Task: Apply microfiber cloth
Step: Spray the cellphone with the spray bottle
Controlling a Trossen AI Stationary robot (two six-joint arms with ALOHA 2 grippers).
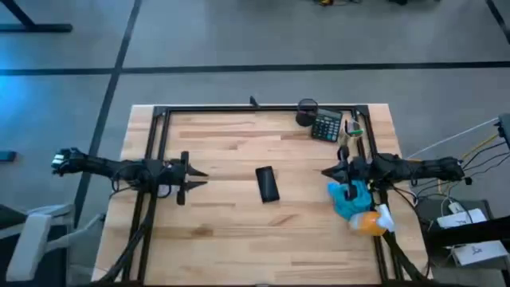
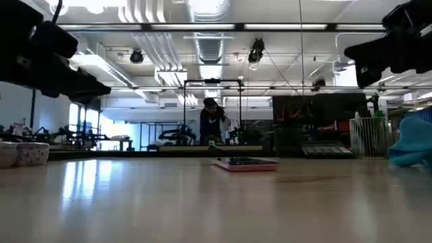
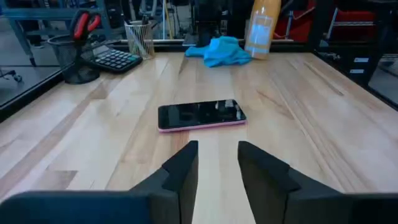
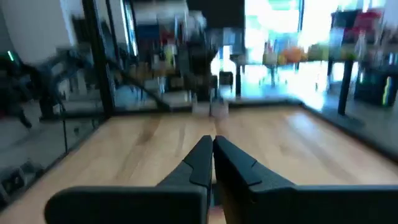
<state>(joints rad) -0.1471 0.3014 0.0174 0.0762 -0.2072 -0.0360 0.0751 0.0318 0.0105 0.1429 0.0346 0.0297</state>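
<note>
The turquoise microfiber cloth point(image 1: 349, 201) lies crumpled on the table's right side, under my right arm and beside the orange spray bottle point(image 1: 369, 222). It also shows in the left wrist view point(image 3: 221, 51) and at the right edge of the low view point(image 2: 412, 145). A black phone point(image 1: 268, 183) in a pink case lies flat at the table's middle point(image 3: 200, 116). My left gripper point(image 1: 199, 177) hovers open left of the phone, fingers point(image 3: 217, 146) pointing at it. My right gripper point(image 1: 325, 171) is shut point(image 4: 212, 142), raised above the table right of the phone, and holds nothing.
A calculator point(image 1: 327, 126), a black mesh pen cup point(image 1: 307, 112) and a cup of sticks point(image 3: 140, 38) stand at the far right. A black metal frame point(image 1: 263, 109) runs along the table's edges. A person works in the room behind point(image 2: 212, 121).
</note>
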